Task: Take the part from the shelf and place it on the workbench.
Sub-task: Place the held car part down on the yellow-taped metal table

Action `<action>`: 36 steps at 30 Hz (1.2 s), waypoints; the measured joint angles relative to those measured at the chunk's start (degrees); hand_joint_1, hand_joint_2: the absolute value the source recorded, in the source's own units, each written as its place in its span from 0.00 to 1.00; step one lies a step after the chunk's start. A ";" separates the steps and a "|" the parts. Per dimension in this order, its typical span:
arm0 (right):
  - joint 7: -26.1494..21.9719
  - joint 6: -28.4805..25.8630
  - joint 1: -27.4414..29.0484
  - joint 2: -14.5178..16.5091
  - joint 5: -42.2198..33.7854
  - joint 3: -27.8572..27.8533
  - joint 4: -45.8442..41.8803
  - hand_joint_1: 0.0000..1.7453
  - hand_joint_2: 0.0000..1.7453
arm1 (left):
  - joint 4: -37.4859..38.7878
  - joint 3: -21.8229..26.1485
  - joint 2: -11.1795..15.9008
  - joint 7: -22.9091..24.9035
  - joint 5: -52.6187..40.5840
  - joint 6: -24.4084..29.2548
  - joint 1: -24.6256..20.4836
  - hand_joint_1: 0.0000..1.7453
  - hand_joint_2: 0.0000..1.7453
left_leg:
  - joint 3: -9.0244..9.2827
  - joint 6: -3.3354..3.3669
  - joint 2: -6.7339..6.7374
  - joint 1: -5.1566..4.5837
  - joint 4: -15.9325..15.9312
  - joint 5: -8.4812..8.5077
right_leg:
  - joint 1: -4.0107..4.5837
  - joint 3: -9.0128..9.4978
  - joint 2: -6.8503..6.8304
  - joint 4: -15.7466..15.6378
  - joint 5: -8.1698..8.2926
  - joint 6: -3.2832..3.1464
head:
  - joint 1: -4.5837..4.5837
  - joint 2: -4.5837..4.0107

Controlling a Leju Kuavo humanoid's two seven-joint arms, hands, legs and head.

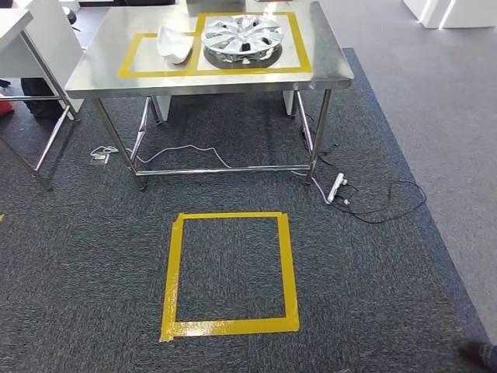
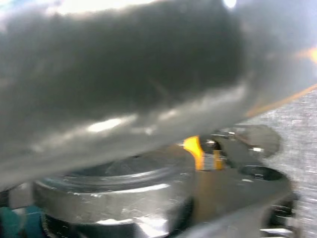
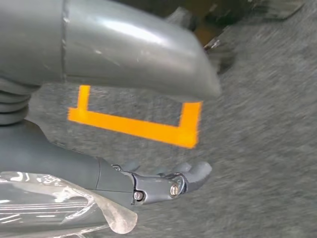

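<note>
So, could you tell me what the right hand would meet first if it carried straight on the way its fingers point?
Probably only the grey carpet. Beyond the right hand, nothing stands past its fingertips in the right wrist view. The yellow tape lies to one side. Depth is unclear.

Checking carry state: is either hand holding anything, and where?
Cannot tell: clear plastic lies against the right hand, grip hidden; left wrist view too blurred.
</note>
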 joint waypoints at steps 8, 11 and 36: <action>-0.09 -0.33 0.04 0.03 -0.34 -0.02 0.38 0.00 0.00 | 0.01 -0.28 -0.31 -0.46 -0.67 0.73 0.04 0.00 0.00 | 6.73 -1.09 -0.18 1.09 8.03 -5.98 | 0.03 -8.65 -0.51 3.33 4.72 0.02 | -0.48 -0.01; -0.20 -0.40 0.04 0.06 -0.35 -0.03 0.44 0.00 0.00 | 0.01 -0.69 -0.41 -0.87 -1.13 1.39 0.07 0.00 0.00 | 12.48 -0.10 -0.26 0.79 -1.51 -8.71 | 0.11 -10.54 -0.50 4.47 5.79 1.00 | -0.38 -0.01; -0.40 -0.14 0.47 0.09 -0.93 -0.75 0.88 0.00 0.00 | 0.01 -1.02 -0.75 -0.39 -1.75 2.95 0.81 0.00 0.00 | 6.81 1.46 0.24 0.25 -2.40 -3.04 | -0.07 -4.78 0.10 2.55 1.39 1.14 | -0.08 -0.01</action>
